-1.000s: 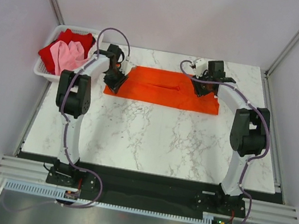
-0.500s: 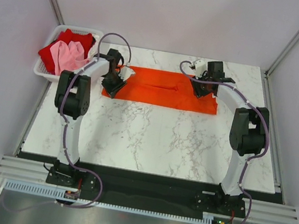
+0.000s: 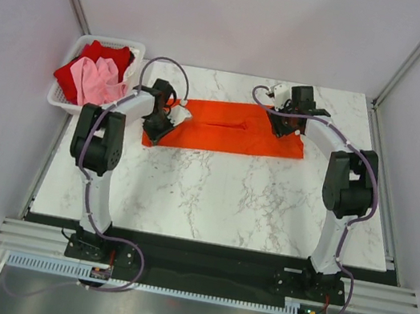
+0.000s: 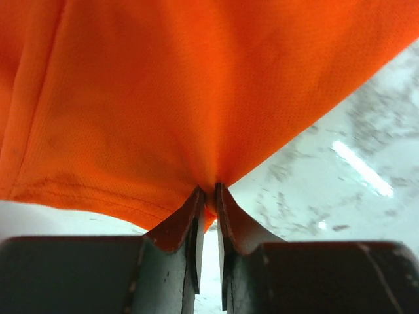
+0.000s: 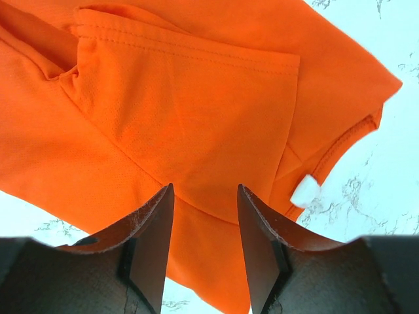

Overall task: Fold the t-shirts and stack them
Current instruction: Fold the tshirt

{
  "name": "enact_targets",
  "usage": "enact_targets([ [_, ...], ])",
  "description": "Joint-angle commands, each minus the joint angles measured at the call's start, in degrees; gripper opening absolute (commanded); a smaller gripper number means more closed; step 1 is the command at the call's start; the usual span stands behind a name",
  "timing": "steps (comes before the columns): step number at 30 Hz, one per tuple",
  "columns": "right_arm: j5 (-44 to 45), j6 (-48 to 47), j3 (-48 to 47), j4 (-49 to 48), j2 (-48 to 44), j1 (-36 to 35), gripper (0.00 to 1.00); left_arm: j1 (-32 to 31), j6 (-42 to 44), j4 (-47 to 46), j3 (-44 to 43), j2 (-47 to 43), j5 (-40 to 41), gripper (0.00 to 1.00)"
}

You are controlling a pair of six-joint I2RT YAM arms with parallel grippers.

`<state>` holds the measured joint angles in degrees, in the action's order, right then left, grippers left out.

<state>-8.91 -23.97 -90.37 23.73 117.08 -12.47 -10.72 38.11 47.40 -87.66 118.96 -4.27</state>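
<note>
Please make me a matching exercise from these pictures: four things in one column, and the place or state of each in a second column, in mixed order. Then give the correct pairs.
1. orange t-shirt
2. pink t-shirt
3. left end effector
4. right end effector

A. open, holding nothing
B. in the white basket
C. lying on the marble table
D. shut on a cloth edge

Pairs: 1-C, 2-B, 3-D, 4-A.

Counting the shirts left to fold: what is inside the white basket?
A pale pink t-shirt lies crumpled on a deeper red t-shirt in the basket. Anything beneath them, and the basket floor, is covered.
</note>
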Motion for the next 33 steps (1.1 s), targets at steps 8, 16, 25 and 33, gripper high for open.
enact_targets([
  [8, 2.4, -1.5, -1.7, 1.6, 1.9, 0.3, 0.52, -9.9, 3.2, 12.1, 16.0, -8.6, -3.3, 0.15],
  [16, 2.8, -1.1, -5.9, 2.9, 7.0, 0.1, 0.52, -15.6, 7.9, 29.9, 10.3, -12.7, -11.7, 0.15],
  [25, 4.9, -4.0, -22.8, 10.3, 20.9, -1.4, 0.51, -20.3, 5.4, 34.9, 3.1, -10.3, -17.4, 0.15],
  [33, 6.1, -7.1, -42.8, 12.6, 34.5, -2.4, 0.52, -25.9, 1.7, 34.7, -3.6, -4.4, -22.5, 0.15],
])
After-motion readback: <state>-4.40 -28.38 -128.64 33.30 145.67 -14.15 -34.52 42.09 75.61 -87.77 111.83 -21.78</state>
